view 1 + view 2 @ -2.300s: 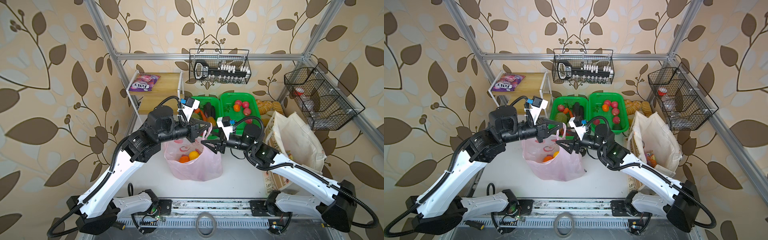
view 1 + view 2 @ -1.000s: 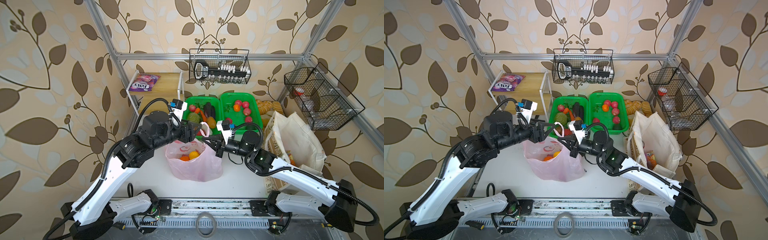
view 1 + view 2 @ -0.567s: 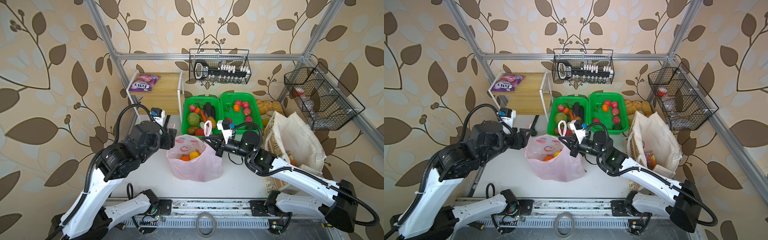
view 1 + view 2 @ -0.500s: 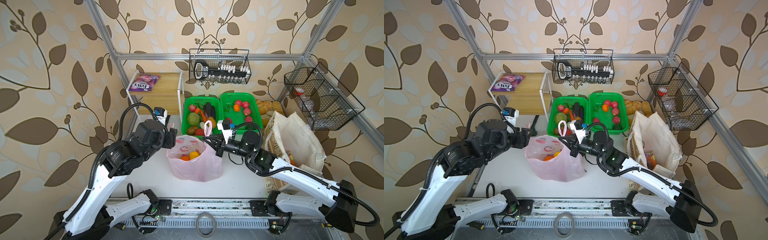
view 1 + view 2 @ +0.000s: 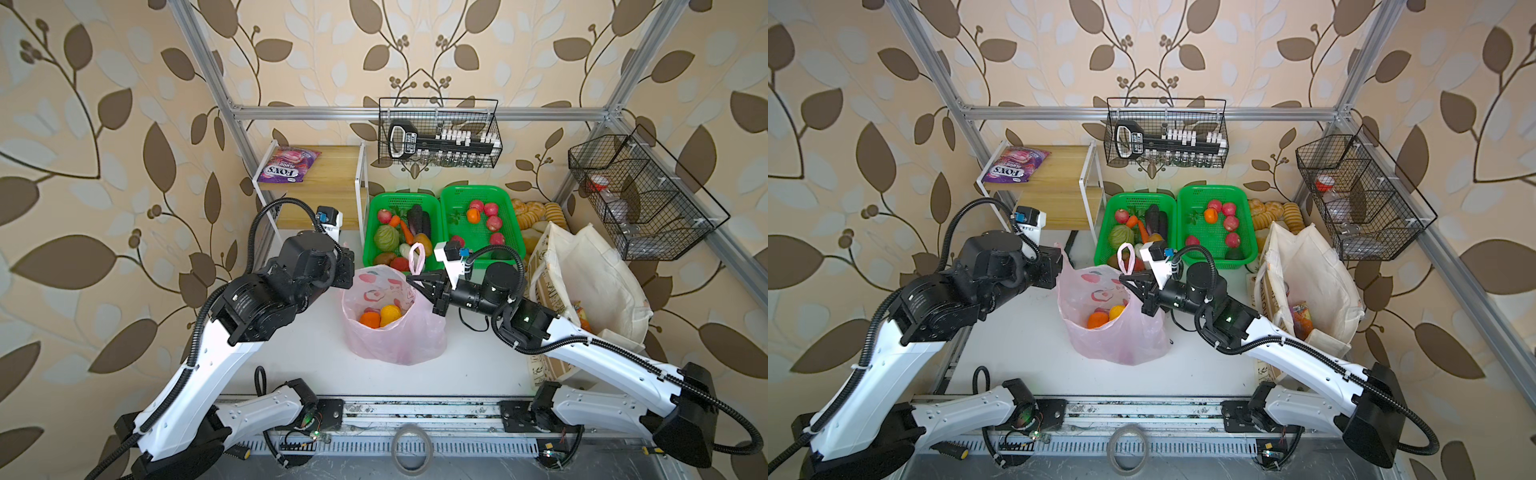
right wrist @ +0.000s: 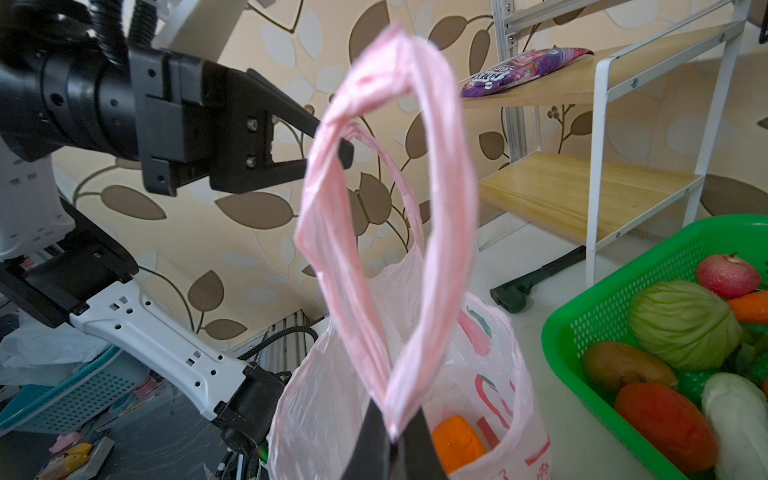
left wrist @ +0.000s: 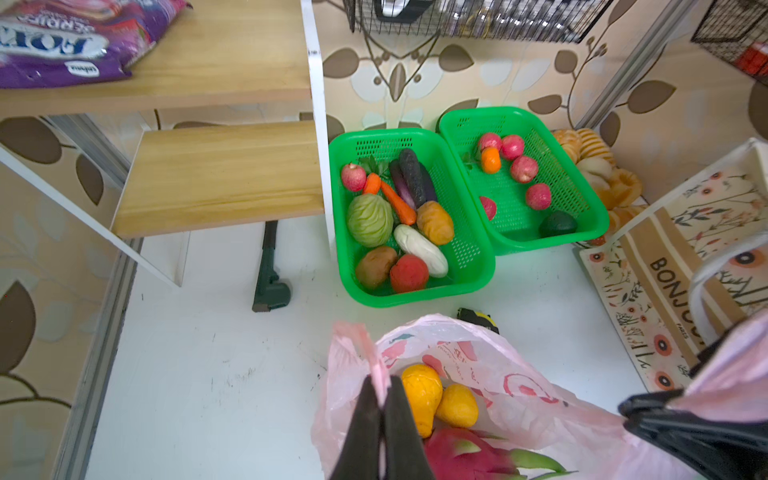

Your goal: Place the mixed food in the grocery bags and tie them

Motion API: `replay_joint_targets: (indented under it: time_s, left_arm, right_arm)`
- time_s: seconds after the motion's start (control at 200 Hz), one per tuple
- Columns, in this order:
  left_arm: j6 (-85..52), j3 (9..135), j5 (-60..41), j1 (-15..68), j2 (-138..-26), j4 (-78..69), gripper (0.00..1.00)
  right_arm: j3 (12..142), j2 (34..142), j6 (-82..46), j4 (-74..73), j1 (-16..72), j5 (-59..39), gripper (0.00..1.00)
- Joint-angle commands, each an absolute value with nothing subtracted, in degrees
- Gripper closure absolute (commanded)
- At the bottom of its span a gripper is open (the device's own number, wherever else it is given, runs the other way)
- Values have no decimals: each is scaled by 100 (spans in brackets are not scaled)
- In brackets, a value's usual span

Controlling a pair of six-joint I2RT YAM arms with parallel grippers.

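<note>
On the white table (image 5: 311,353), one pink bag (image 5: 392,332) is standing open with two lemons (image 7: 419,395), one dragon fruit (image 7: 465,455) and what seems to be one orange (image 5: 369,320) lying inside, while two green baskets (image 7: 415,298) are sitting just behind it and one canvas tote (image 5: 594,282) is standing near on the right, leaving bare tabletop mostly on the left. My left gripper (image 7: 381,386) is pinching one of the bag's two loop handles (image 6: 395,45), jaws pressed together on it, and my right gripper (image 6: 392,432) is clamping the other the same way.
</note>
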State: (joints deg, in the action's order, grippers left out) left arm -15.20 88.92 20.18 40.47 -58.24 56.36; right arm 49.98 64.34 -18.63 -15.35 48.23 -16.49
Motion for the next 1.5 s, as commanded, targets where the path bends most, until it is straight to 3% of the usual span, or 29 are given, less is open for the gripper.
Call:
replay_joint_targets:
  time_s: [0.0,0.33,0.68,0.94,1.345,1.495]
  left_arm:
    - [-1204,9011,1655,4025,-5590,5229,100]
    - [448,10079,-1397,4025,-6407,6526,100]
    - [1680,11087,-3146,4034,-7417,7444,100]
    - [1805,11188,-3372,4035,-7642,7481,100]
    - [1830,10940,-3040,4034,-7689,7002,100]
    - [1769,10881,-3158,4034,-7735,6840,100]
  right_arm:
    - [5125,6330,-1960,-1265,4833,-1525,100]
    - [5903,6513,-2312,16,4797,-2039,100]
    - [6564,7152,-2273,303,4620,-2844,99]
    - [6628,7519,-2130,160,4572,-3537,95]
    - [6325,7391,-1650,-93,4453,-4260,82]
    - [6111,7268,-1635,-311,4376,-4322,72]
